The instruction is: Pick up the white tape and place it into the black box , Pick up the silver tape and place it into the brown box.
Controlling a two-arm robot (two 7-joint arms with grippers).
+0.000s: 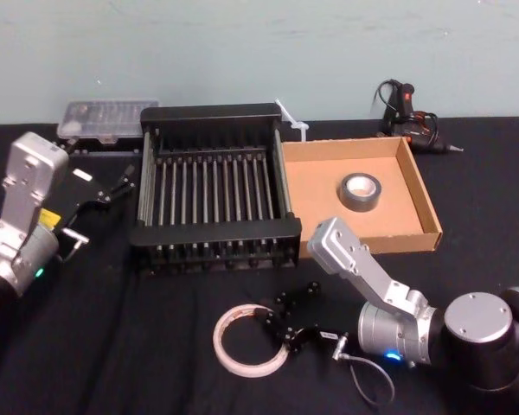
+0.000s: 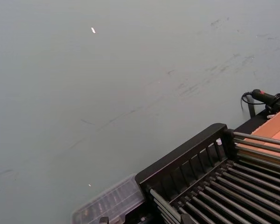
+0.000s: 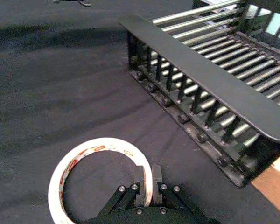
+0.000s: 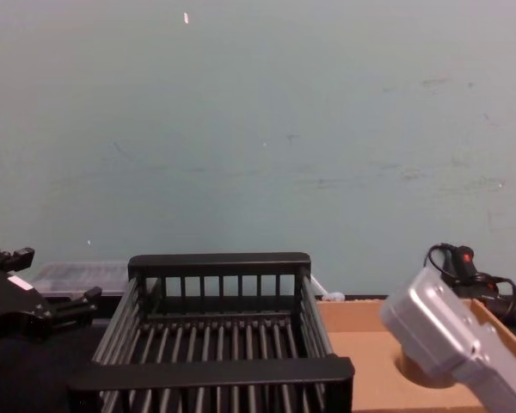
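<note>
- Two boxes sit side by side on the black counter (image 1: 112,346): one black box (image 1: 214,235) with barred floor and sides, and one brown box (image 1: 419,194) touching its right side.
- Two rolls of tape: one white tape (image 1: 246,341) lies flat on the counter in front of the black box; one silver tape (image 1: 361,191) lies flat inside the brown box, right of the black box.
- Two grippers. The right gripper (image 1: 281,328) is down in front of the black box, at the white tape's right edge; the left gripper (image 1: 121,184) hangs just left of the black box, well apart from both rolls.
- The right wrist view shows what the head view does not: the right gripper's jaws stand nearly shut, pinching the white tape's thin wall, one finger (image 3: 140,184) inside the ring and one outside, with red print on the ring's inner face.
- The left gripper's jaws look spread, with nothing between them.
- One clear plastic case (image 1: 104,119) sits behind the black box's left corner, and one black tool (image 1: 408,112) with a cable lies behind the brown box.
</note>
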